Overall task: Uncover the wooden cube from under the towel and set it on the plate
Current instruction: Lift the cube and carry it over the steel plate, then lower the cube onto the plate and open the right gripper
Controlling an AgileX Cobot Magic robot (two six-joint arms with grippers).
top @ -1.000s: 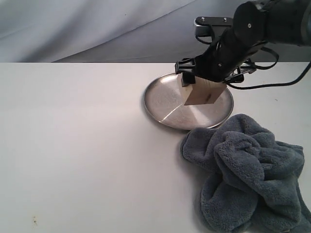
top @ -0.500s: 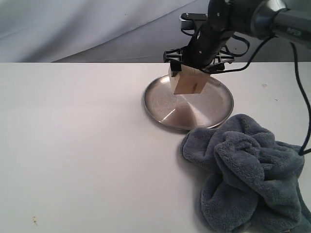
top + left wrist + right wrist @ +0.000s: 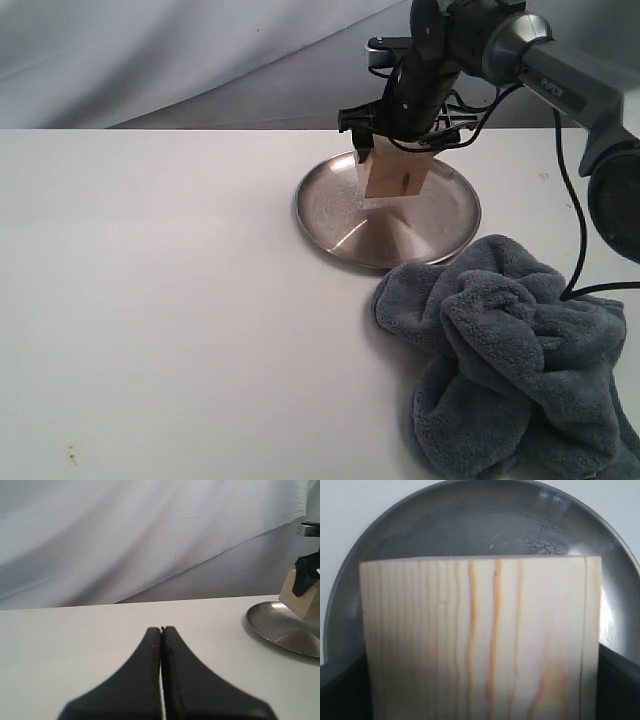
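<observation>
Your right gripper (image 3: 397,148) clamps the cube (image 3: 396,178) low over the plate (image 3: 325,228), towel (image 3: 510,360) heaped aside, so you're at the placing step: lower it until it seats flat, then let go, while your left gripper (image 3: 161,630) sits closed and idle.

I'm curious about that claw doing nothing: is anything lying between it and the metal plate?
No. In the left wrist view, only bare white table lies between the shut left gripper and the plate.

Grained wood cube (image 3: 397,176); brushed steel plate (image 3: 340,215); fluffy fleece towel (image 3: 510,360)
</observation>
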